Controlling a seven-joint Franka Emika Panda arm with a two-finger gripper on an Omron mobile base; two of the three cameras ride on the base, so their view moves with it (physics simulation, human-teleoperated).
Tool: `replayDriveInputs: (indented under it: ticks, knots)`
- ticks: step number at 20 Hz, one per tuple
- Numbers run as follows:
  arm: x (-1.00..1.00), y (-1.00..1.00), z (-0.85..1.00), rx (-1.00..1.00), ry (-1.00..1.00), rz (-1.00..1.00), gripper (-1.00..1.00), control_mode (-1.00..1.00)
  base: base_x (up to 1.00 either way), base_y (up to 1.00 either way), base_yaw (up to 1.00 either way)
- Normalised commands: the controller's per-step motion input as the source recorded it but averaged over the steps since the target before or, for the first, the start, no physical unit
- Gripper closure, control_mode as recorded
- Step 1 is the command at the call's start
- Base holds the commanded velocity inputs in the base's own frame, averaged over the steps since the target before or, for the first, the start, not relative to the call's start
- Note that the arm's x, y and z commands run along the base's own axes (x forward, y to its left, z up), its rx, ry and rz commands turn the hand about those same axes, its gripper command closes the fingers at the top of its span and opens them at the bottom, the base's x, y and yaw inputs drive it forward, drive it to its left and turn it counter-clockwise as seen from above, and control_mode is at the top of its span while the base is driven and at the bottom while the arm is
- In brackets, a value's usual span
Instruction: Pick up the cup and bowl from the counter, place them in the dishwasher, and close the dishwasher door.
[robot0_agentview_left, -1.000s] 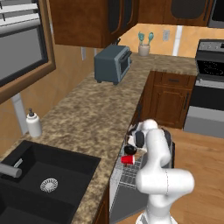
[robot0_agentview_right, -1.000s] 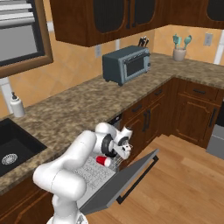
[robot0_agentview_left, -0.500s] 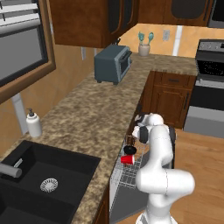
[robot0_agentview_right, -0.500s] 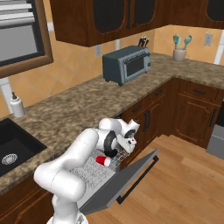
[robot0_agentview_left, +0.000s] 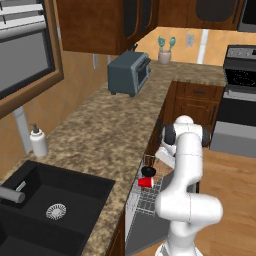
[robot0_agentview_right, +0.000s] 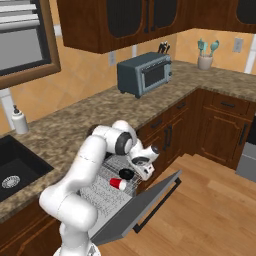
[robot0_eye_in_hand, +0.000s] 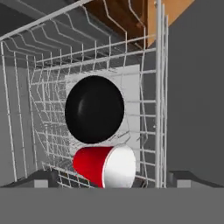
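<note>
The gripper (robot0_eye_in_hand: 105, 177) hangs over the pulled-out wire rack (robot0_eye_in_hand: 148, 87) of the dishwasher (robot0_agentview_left: 145, 220), its two dark fingertips (robot0_eye_in_hand: 41, 178) standing wide apart near the lower corners of the hand view, with nothing clamped between them. Directly ahead of the gripper, between the lines of the two fingertips, the cup (robot0_eye_in_hand: 105, 165) lies on its side in the rack, red wall to one side and pale interior facing the camera. Just beyond the cup and touching its upper edge in the hand view sits the bowl (robot0_eye_in_hand: 94, 109), round and black, also inside the rack.

In the left base view the gripper (robot0_agentview_left: 159, 156) points down just above and to the right of the bowl (robot0_agentview_left: 147, 171), with the cup (robot0_agentview_left: 145, 183) immediately nearer the camera. In the right base view the gripper (robot0_agentview_right: 145, 167) hovers just to the right of the bowl (robot0_agentview_right: 126, 174) and the cup (robot0_agentview_right: 118, 184), clear of both. The dishwasher door (robot0_agentview_right: 145, 205) is folded down and open below and in front of the gripper, its dark handle along the outer edge.

The counter (robot0_agentview_left: 100, 145) runs to the left of the gripper. On it, farther back, stands a grey toaster oven (robot0_agentview_left: 129, 74). A black sink (robot0_agentview_left: 45, 210) lies well off to the left, with a white soap dispenser (robot0_agentview_left: 38, 141) beside it.
</note>
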Motion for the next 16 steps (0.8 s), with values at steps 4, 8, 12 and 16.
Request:
replayDriveInputs:
  ticks: [4, 8, 12, 16]
  knots:
    - [-1.0, 0.41, 1.0, -0.11, -0.31, 0.0, -1.0, -1.0, 0.0, 0.0, 0.0]
    - [-1.0, 0.02, 0.74, -0.05, -0.28, 0.0, -1.0, -1.0, 0.0, 0.0, 0.0]
    - [-0.92, -0.08, 0.96, 0.0, -0.12, 0.0, -1.0, -1.0, 0.0, 0.0, 0.0]
    - [-0.67, -0.36, 1.0, 0.01, -0.06, 0.0, -1.0, -1.0, 0.0, 0.0, 0.0]
